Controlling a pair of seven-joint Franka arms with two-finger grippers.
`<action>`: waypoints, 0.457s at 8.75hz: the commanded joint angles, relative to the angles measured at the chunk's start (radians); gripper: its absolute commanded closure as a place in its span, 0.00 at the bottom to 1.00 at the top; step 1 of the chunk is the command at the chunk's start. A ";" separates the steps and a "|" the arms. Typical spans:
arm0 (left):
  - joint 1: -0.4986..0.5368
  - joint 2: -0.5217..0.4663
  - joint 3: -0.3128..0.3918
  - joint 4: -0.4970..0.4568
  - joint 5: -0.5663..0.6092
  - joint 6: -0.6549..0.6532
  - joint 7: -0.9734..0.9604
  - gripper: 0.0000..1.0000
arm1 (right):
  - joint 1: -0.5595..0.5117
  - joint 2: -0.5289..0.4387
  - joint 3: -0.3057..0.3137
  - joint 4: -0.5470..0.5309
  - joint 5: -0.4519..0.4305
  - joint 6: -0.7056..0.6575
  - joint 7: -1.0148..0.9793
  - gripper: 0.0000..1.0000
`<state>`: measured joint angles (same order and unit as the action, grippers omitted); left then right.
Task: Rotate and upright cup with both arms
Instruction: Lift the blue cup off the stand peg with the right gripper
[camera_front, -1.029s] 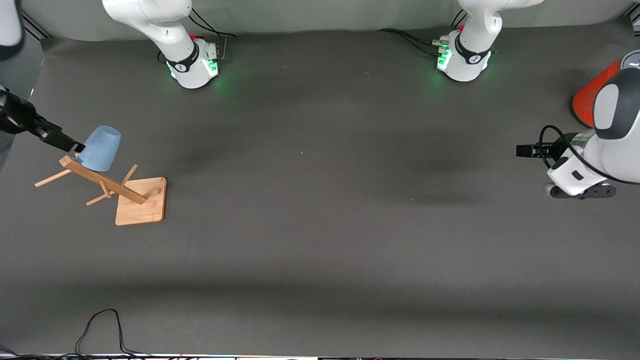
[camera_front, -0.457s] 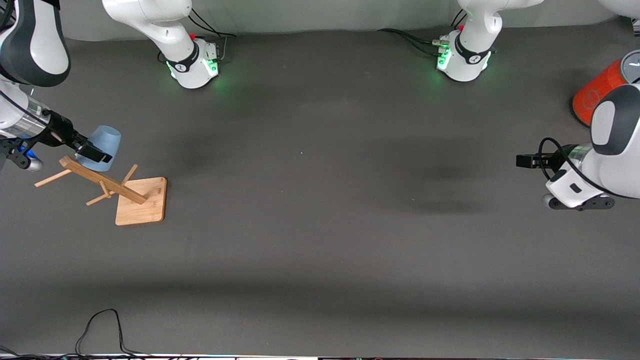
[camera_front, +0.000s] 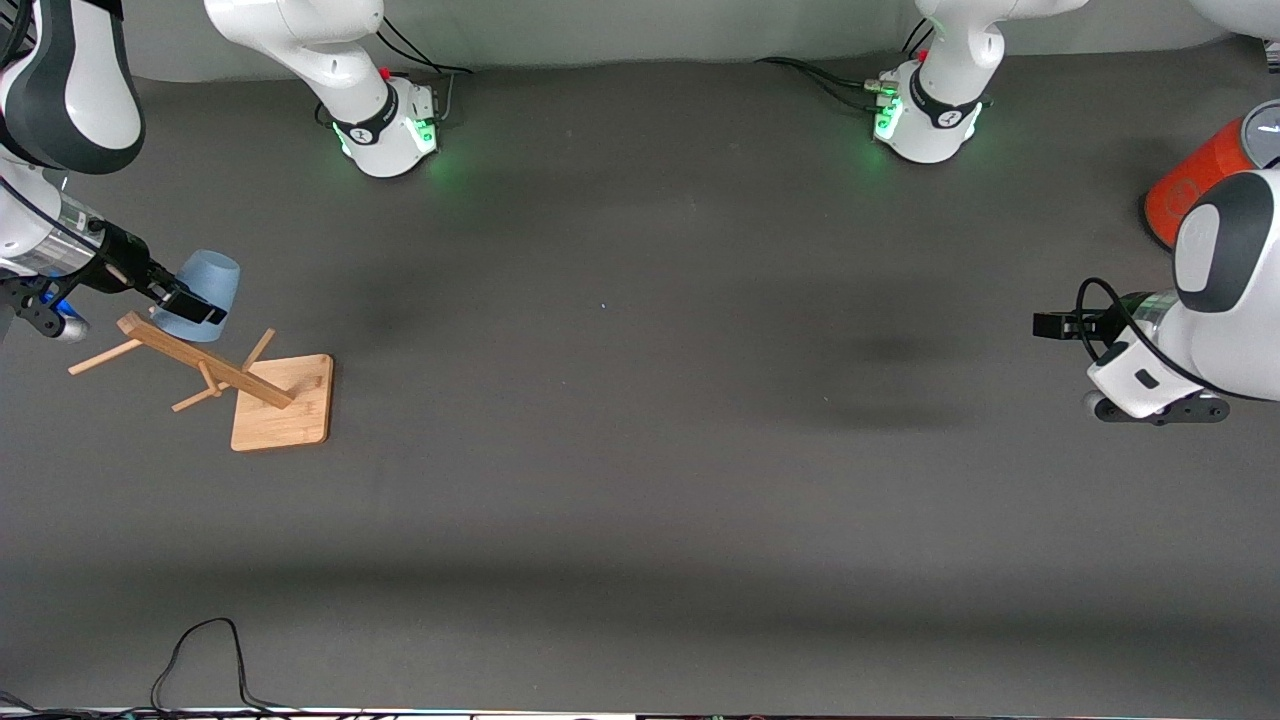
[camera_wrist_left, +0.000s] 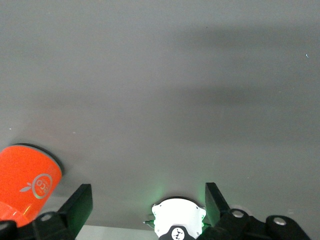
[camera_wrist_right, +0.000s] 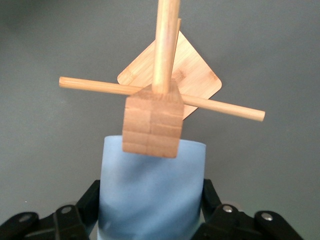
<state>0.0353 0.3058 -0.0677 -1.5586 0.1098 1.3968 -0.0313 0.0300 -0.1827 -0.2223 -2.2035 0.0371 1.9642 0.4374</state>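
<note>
The pale-blue cup (camera_front: 208, 287) hangs mouth-down and tilted on a peg of the wooden rack (camera_front: 283, 405), at the right arm's end of the table. My right gripper (camera_front: 188, 304) reaches in from that end. Its fingers (camera_wrist_right: 91, 197) press on both sides of the cup (camera_wrist_right: 150, 195), near the rack's top block (camera_wrist_right: 152, 122). My left gripper (camera_front: 1050, 325) is open and empty, and waits in the air at the left arm's end of the table. Its fingers (camera_wrist_left: 80, 202) stand wide apart in the left wrist view.
A large orange-red cylinder with a grey top (camera_front: 1195, 175) stands at the left arm's end, also in the left wrist view (camera_wrist_left: 27, 177). A black cable (camera_front: 200, 650) lies near the table's front edge. Another arm's base (camera_wrist_left: 179, 225) shows between the left fingers.
My right gripper moved from beside the cup's rim to straddle the cup and closed on its sides. The left arm drifted slightly.
</note>
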 joint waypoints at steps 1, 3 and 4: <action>-0.008 0.007 0.005 0.022 0.018 -0.002 -0.001 0.00 | 0.008 -0.031 -0.006 -0.022 0.007 0.016 0.018 0.45; -0.009 0.007 0.005 0.022 0.018 -0.004 -0.001 0.00 | 0.010 -0.082 0.003 -0.019 0.007 -0.032 0.029 0.45; -0.011 0.007 0.003 0.020 0.016 -0.002 -0.001 0.00 | 0.033 -0.121 0.004 -0.019 0.007 -0.066 0.068 0.45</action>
<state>0.0353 0.3058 -0.0675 -1.5586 0.1116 1.3969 -0.0313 0.0349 -0.2157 -0.2191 -2.2025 0.0380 1.9377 0.4495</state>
